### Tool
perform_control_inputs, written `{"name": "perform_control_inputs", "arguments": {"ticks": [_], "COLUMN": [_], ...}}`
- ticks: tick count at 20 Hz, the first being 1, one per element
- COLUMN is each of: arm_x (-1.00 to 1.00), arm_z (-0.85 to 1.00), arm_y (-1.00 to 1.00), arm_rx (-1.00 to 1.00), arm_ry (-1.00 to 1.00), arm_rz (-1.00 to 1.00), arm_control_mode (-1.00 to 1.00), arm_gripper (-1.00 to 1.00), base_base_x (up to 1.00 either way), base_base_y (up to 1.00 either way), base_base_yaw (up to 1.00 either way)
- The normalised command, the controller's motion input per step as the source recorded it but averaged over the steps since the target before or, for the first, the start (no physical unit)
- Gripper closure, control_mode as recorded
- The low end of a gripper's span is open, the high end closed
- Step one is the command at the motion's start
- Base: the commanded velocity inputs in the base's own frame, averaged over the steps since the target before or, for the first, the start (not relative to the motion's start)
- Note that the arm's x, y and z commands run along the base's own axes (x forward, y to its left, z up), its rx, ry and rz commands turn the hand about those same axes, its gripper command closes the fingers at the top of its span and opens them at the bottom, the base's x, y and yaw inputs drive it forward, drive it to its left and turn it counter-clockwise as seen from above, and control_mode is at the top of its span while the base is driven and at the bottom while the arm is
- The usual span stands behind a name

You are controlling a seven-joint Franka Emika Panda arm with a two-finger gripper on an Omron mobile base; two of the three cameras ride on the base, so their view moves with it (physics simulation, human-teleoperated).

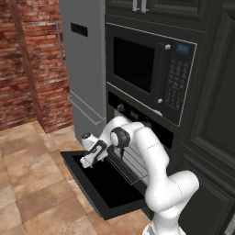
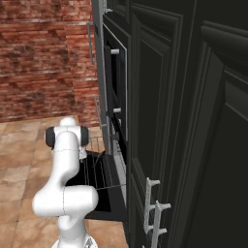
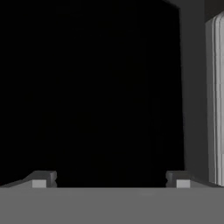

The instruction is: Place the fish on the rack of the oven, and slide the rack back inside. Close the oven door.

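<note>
Spread wide and holding nothing, the gripper [image 1: 87, 161] hangs low over the oven door [image 1: 98, 190], dropped flat so the rack [image 1: 131, 161] can sit drawn out. From the right base view, the rack [image 2: 99, 167] juts outward. The hand view shows both fingertips [image 3: 41, 179] apart against darkness; the fish cannot be made out.

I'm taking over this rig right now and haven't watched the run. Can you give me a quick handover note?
Gripper: open, holding nothing, low over the oven door.
Oven door: folded down, fully open.
Rack: pulled partway out over the door; its wires show behind the arm in both base views.
Fish: I can't make it out on the rack or in the gripper.
Done: door opened, rack drawn out.
Left: confirm where the fish is and get it onto the rack if it isn't there, slide the rack in, shut the door.
</note>
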Motion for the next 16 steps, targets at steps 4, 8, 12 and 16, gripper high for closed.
{"name": "perform_control_inputs", "arguments": {"ticks": [4, 8, 12, 16], "arm_x": [0.16, 0.18, 0.11, 0.02], "arm_z": [-0.11, -0.17, -0.22, -0.16], "arm_y": [-0.62, -0.96, -1.0, -0.88], "arm_rx": [0.0, 0.0, 0.0, 0.0], "arm_ry": [0.0, 0.0, 0.0, 0.0], "arm_rz": [0.0, 0.0, 0.0, 0.0], "arm_control_mode": [-1.0, -1.0, -1.0, -1.0], "arm_gripper": [-1.0, -1.0, -1.0, -1.0], "base_base_x": [0.0, 0.0, 0.0, 0.0], "base_base_y": [0.0, 0.0, 0.0, 0.0], "base_base_yaw": [0.0, 0.0, 0.0, 0.0]}}
